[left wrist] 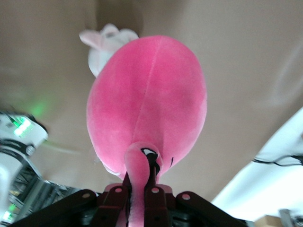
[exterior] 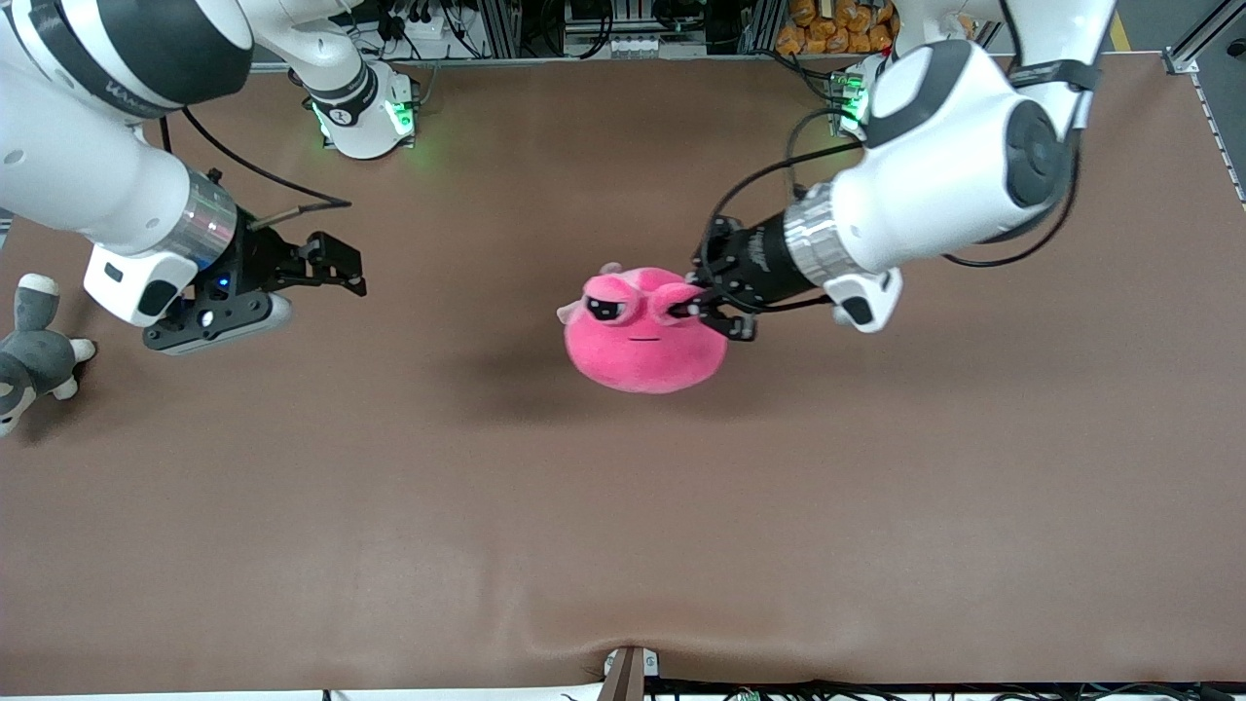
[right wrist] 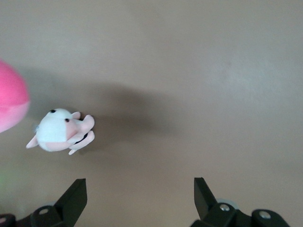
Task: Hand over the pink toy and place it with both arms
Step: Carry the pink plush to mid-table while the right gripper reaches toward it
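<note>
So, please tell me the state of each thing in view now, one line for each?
Pink toy: lifted over the table, gripped at one eye.
Left hand: shut on the pink toy.
Right hand: open, holding nothing, waiting.
Puppy plush: lying on the table.
Grey plush: lying at the table's edge.

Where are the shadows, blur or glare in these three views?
Front view: soft shadow on the table beside the pink toy, which the left gripper holds; green base lights glow. Left wrist view: toy fills the frame, edges and background soft. Right wrist view: broad dark shadow beside the pale pink-and-white puppy plush; the open right gripper shows only its fingertips.
</note>
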{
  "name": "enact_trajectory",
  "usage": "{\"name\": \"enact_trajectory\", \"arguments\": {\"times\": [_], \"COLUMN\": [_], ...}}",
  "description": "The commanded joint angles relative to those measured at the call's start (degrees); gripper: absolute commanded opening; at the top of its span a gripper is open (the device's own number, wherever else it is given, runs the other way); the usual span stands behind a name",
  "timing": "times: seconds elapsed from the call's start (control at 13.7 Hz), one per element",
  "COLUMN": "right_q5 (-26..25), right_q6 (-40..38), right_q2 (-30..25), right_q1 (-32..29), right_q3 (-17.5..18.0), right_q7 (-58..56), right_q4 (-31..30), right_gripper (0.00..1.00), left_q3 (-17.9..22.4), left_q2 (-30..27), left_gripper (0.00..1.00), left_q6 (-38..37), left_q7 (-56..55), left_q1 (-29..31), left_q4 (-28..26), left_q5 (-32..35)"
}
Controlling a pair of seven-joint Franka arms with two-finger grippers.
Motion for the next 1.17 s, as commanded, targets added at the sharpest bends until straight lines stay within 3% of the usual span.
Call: {"name": "enact_trajectory", "arguments": {"times": [0.0,0.36,0.73,1.09], "right_q5": [1.62,7.94,7.52,4.71], "right_q6": [2.90,9.33,11.97,10.74], "right_q2": [0.59,0.50,-1.08,-1.08], "right_q1": [2.52,5.24,12.62,12.63], "right_q3": [-0.27,-0.27,-0.44,-0.53], "right_q7": [-6.86,-17.86,-27.33,-30.43], "right_q4": [1.81,1.89,1.02,-1.09], "right_gripper": [1.00,1.00,1.00,1.00], "left_q3": [0.07,0.68,0.68,0.77], "left_q2": [2.65,4.60,5.38,6.88], "left_gripper": [0.00,0.00,0.00,0.00], "left_q6": [3.22,7.61,14.46,17.99], "left_q7": [-5.41,-10.88,-11.76,-11.85], "left_q1": [-2.48,-8.89,-12.33,-14.26], "left_q4": [4.19,5.26,5.17,4.99], "left_q5": [-1.23,-0.89,-0.71,-0.44]}}
